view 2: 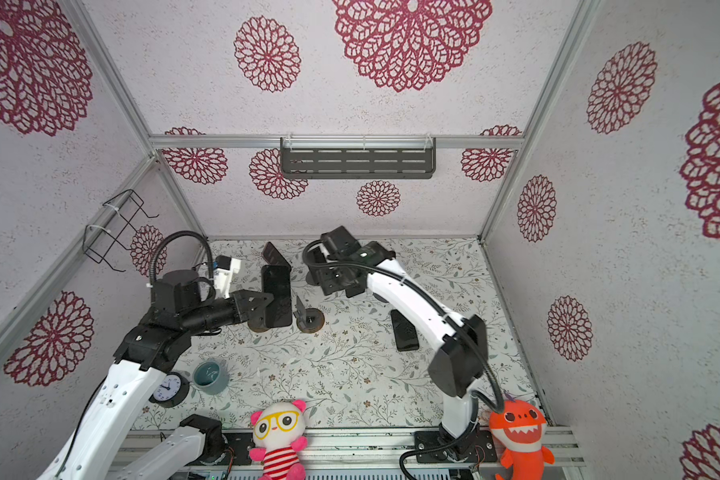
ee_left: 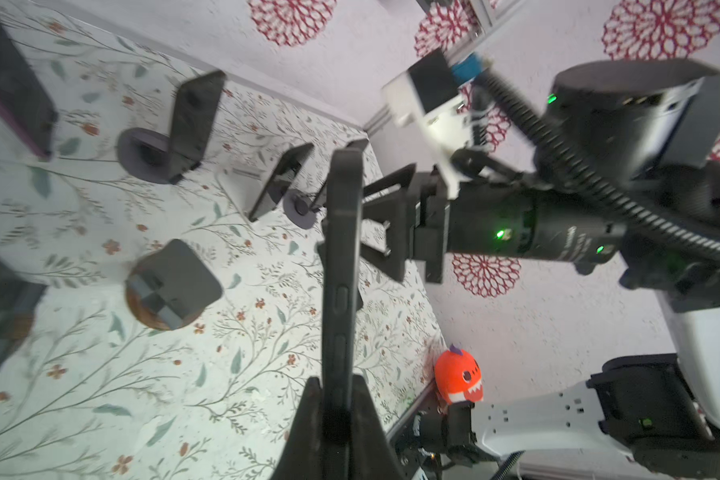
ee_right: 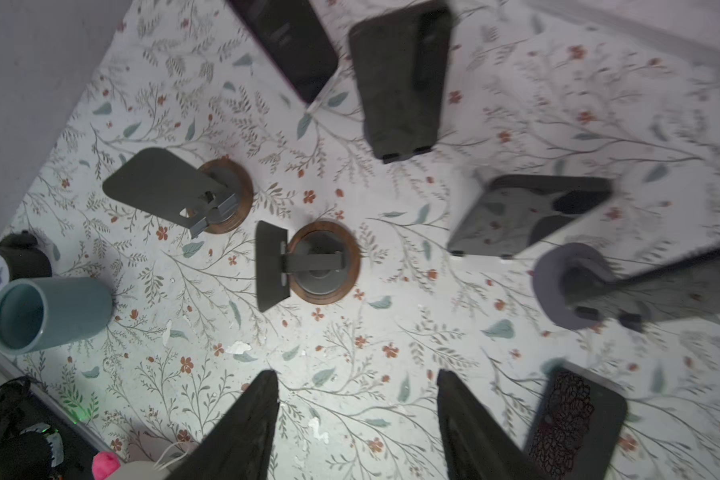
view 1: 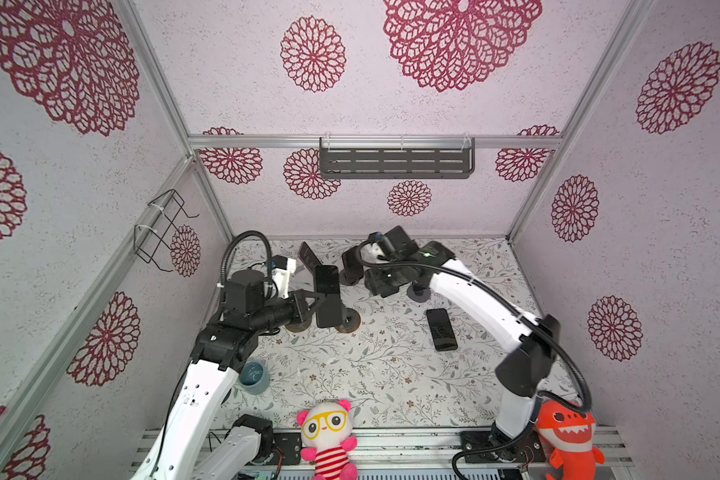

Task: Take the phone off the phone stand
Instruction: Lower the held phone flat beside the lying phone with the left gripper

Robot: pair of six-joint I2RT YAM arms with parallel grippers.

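Observation:
A black phone [view 1: 328, 297] [view 2: 276, 295] hangs upright above the table, with my left gripper [view 1: 319, 297] [ee_left: 337, 399] shut on its left long edge. In the left wrist view the phone [ee_left: 341, 249] shows edge-on between the two fingers. Under it stand two wood-based phone stands [view 1: 348, 324] [ee_right: 308, 262], both bare; the other [ee_right: 175, 191] is partly hidden in both top views. My right gripper [view 1: 385, 289] [ee_right: 356, 374] points down at the table behind the phone, open, with only tablecloth between its fingers.
A second phone [view 1: 441, 330] [ee_right: 574, 419] lies flat at the right. A purple-edged phone [view 1: 308, 255] leans on a stand at the back, near further dark stands [view 1: 352, 266]. A blue cup [view 1: 253, 376] and clock [view 2: 169, 388] sit front left. Two plush toys [view 1: 329, 432] line the front rail.

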